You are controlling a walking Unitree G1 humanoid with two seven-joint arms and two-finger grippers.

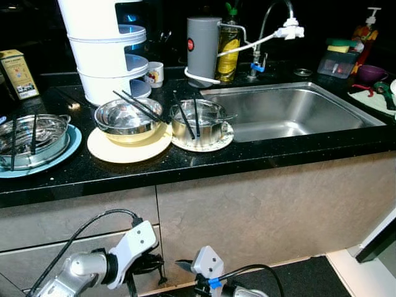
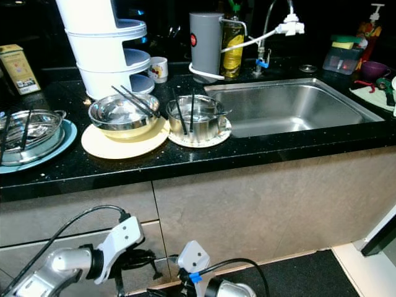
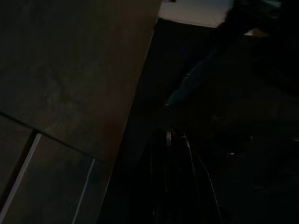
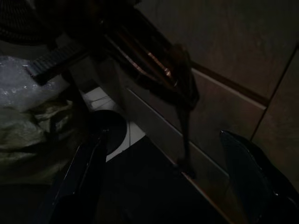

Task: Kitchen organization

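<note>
bowl: steel, on yellow plate, chopsticks across it
pot: steel, on patterned plate, chopsticks inside
pan: steel, on blue plate

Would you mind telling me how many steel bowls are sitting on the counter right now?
3: a steel bowl on the blue plate at far left, one on the yellow plate, one on the patterned plate beside the sink. Each has black chopsticks across it.

I see open access into the sink basin. Left of it, chopstick-topped steel bowls and a white stacked container crowd the countertop.
</note>
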